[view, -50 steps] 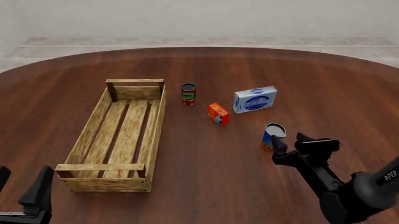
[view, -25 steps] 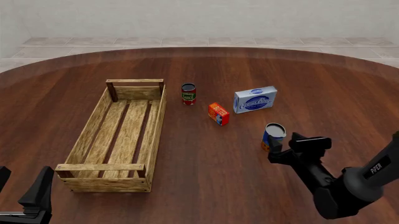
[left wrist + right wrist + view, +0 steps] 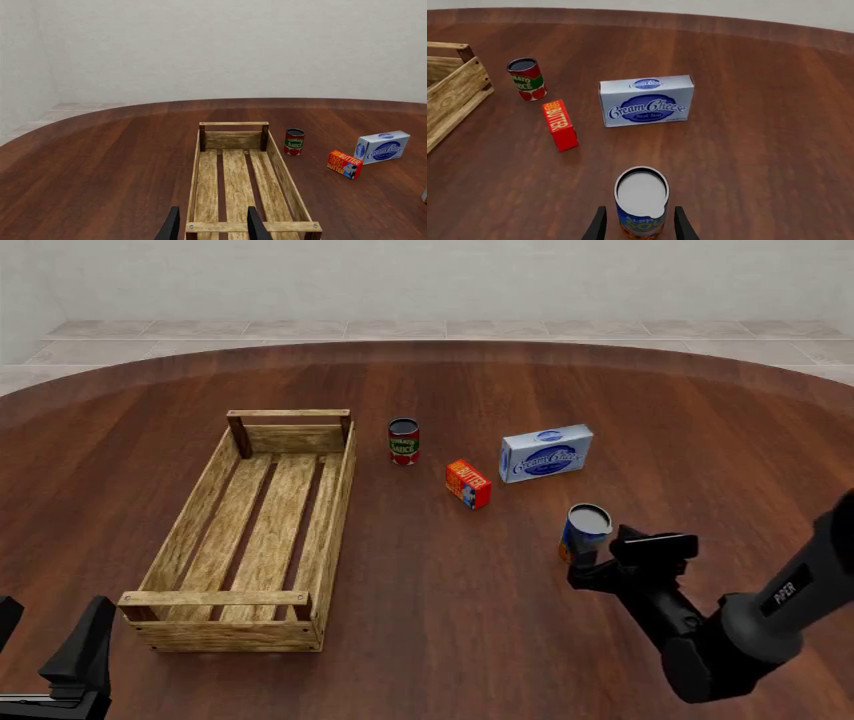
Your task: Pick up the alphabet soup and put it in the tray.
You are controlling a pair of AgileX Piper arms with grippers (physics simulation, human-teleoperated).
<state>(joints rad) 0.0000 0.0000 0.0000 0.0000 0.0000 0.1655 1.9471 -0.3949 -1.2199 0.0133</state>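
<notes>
The alphabet soup (image 3: 587,529), a blue can with an orange band and a pale top, stands upright right of the table's middle. In the right wrist view the alphabet soup (image 3: 640,200) sits between my fingers. My right gripper (image 3: 617,556) (image 3: 639,227) is open, with one finger on each side of the can's lower part, and I see no squeeze. The tray (image 3: 336,502), a long light-wood slatted crate, lies to the left and holds nothing; it also shows in the left wrist view (image 3: 233,123). My left gripper (image 3: 47,638) (image 3: 213,230) is open and empty just before the tray's near end.
A red-and-green can (image 3: 403,440) stands beside the tray's far right corner. An orange butter box (image 3: 469,484) and a blue-and-white cream cheese box (image 3: 546,452) lie beyond the soup can. The round table's far edge (image 3: 427,345) curves behind them.
My right gripper has moved forward and a little left, bringing its fingers up around the soup can. The can, the tray and my left gripper have not moved.
</notes>
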